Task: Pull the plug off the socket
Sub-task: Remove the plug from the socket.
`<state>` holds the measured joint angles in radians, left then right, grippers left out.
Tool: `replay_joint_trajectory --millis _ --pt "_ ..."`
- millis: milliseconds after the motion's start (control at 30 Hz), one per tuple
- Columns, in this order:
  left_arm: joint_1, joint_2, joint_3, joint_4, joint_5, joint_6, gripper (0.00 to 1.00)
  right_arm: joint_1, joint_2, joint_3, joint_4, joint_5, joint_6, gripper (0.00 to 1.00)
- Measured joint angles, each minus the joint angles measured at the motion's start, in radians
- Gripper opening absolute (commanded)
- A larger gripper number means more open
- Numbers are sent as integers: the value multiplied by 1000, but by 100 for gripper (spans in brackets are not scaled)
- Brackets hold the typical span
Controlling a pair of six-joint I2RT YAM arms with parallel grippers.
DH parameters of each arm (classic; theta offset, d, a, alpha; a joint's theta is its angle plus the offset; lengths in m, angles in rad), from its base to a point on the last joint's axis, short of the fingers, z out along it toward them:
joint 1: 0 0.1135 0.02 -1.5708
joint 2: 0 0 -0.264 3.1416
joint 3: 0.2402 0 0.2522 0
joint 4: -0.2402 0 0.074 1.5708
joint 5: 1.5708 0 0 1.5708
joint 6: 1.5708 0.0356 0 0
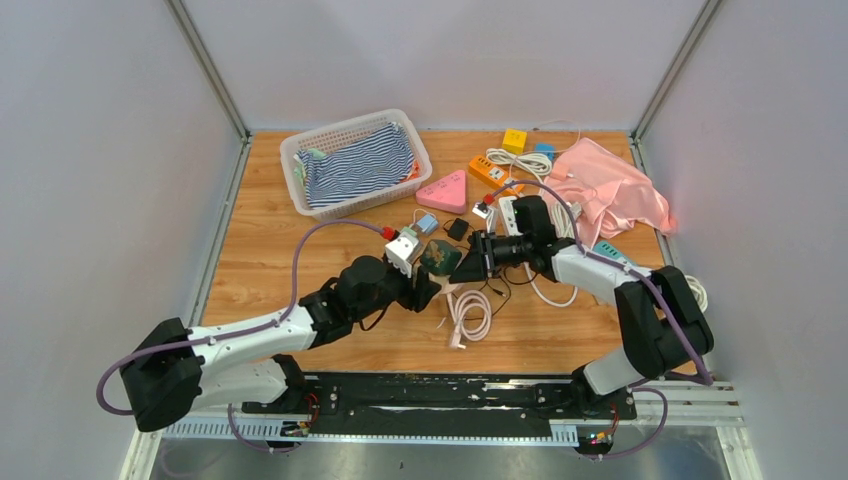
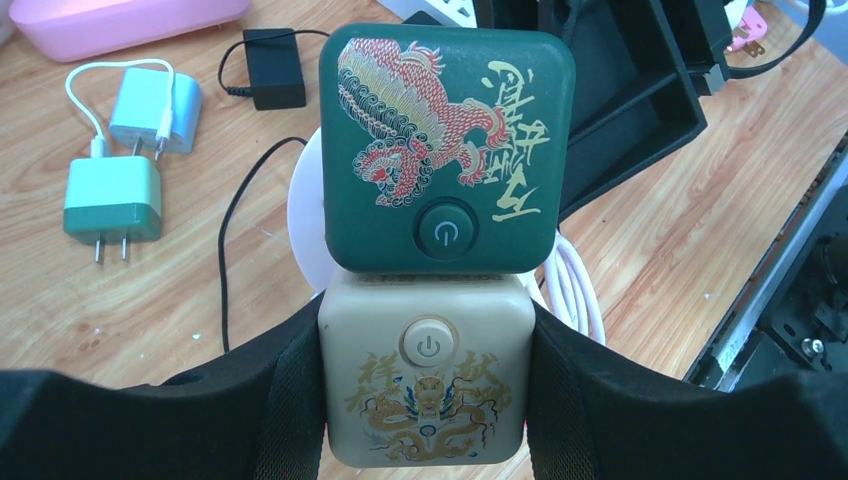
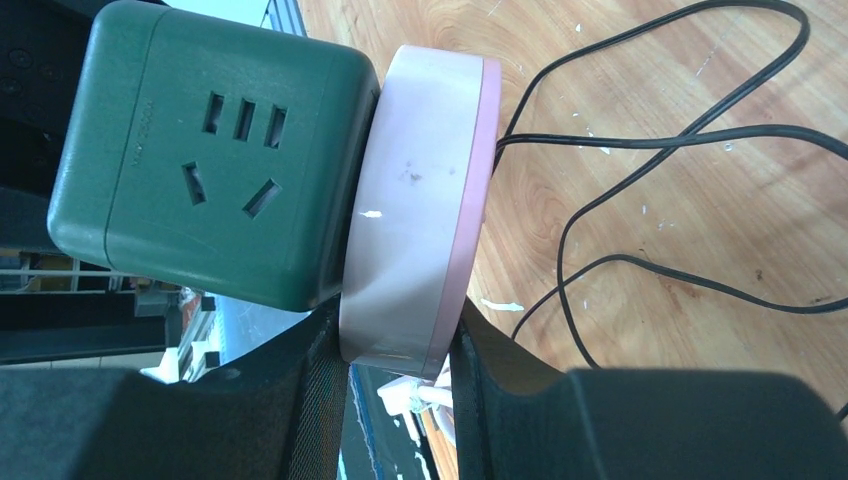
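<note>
A green socket cube (image 2: 445, 150) with a red dragon print sits joined to a beige cube (image 2: 425, 390) with a gold dragon print. My left gripper (image 2: 425, 405) is shut on the beige cube, one finger (image 2: 285, 400) on each side. A flat round pink-and-white socket (image 3: 420, 200) sits pressed against the green cube's (image 3: 200, 150) side. My right gripper (image 3: 400, 350) is shut on the round socket's lower rim. In the top view both grippers meet at mid-table around the green cube (image 1: 440, 258). The round socket's white cable (image 1: 470, 315) coils on the wood below it.
A white basket (image 1: 300, 185) of striped cloth stands back left, a pink triangle (image 1: 445, 190) beside it. A pink cloth (image 1: 610, 190), an orange box (image 1: 490, 172) and a white power strip (image 1: 508, 212) lie back right. Two chargers (image 2: 115, 195) and a black adapter (image 2: 272, 80) lie near.
</note>
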<state>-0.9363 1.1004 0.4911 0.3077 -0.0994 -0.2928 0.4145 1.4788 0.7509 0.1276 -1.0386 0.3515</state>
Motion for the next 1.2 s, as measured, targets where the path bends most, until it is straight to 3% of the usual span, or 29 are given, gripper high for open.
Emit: replay_joint_trajectory --millis 367,633,767,967,1200 --pt "11 11 1 12 98 88 0 -8 28 6 -1 -39 -3 0" --pt "-56 82 26 38 -8 151 0 -26 28 -3 -38 -23 -43 0" --pt "-45 61 18 39 -23 111 0 -26 28 -3 -30 -28 -50 0" --pt "88 41 2 42 187 -63 0 -26 27 5 -16 -32 -15 0" --pt "69 42 2 41 192 -64 0 -26 27 5 -24 -32 -12 0"
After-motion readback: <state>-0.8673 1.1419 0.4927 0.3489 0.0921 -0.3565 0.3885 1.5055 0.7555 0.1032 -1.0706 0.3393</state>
